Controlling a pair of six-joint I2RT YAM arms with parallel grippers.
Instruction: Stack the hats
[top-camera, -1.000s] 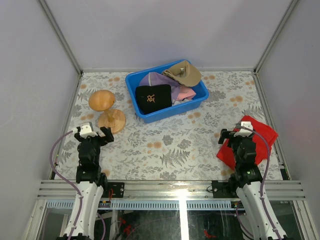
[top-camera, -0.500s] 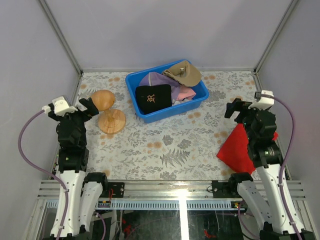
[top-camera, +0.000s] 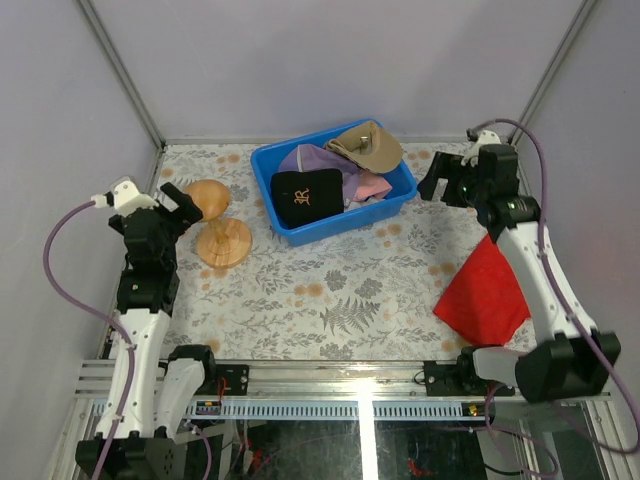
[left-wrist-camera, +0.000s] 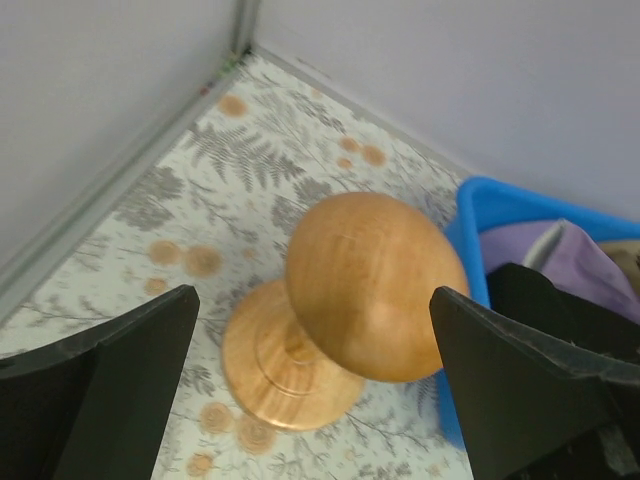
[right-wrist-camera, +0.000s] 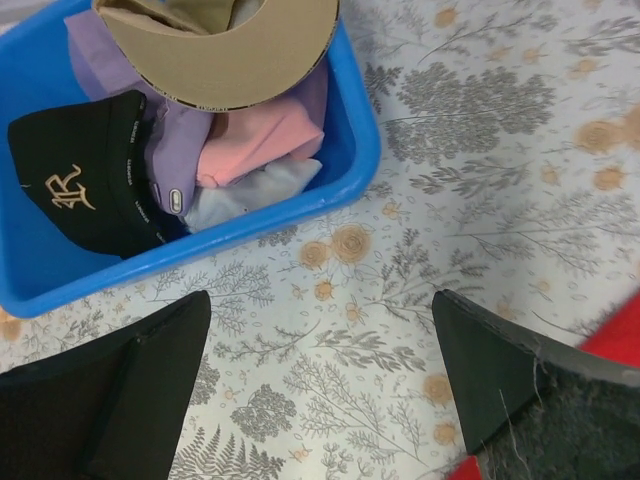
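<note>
The hats lie heaped in a blue bin (top-camera: 392, 200) at the back middle. A tan cap (top-camera: 368, 146) is on top at the far end, with a black cap with gold logo (top-camera: 307, 195), a lavender cap (top-camera: 312, 158), a pink cap (top-camera: 375, 185) and a bit of white cap (top-camera: 362, 202). The right wrist view shows the tan brim (right-wrist-camera: 230, 50), black (right-wrist-camera: 80, 190), lavender (right-wrist-camera: 180, 150), pink (right-wrist-camera: 265, 145) and white (right-wrist-camera: 255, 190). My right gripper (top-camera: 440, 185) (right-wrist-camera: 320, 380) is open and empty, right of the bin. My left gripper (top-camera: 183, 207) (left-wrist-camera: 315, 400) is open and empty by the wooden stand.
A tan wooden stand with a round dome on top sits left of the bin; the left wrist view shows its dome (left-wrist-camera: 375, 285) between my fingers' line of sight. A flat red cloth (top-camera: 485, 295) lies at the front right, its edge showing in the right wrist view (right-wrist-camera: 620, 340).
Both arms rose from low at the near edge. The left gripper moved up beside the wooden stand. The right gripper swung back to beside the bin, uncovering the red cloth.
</note>
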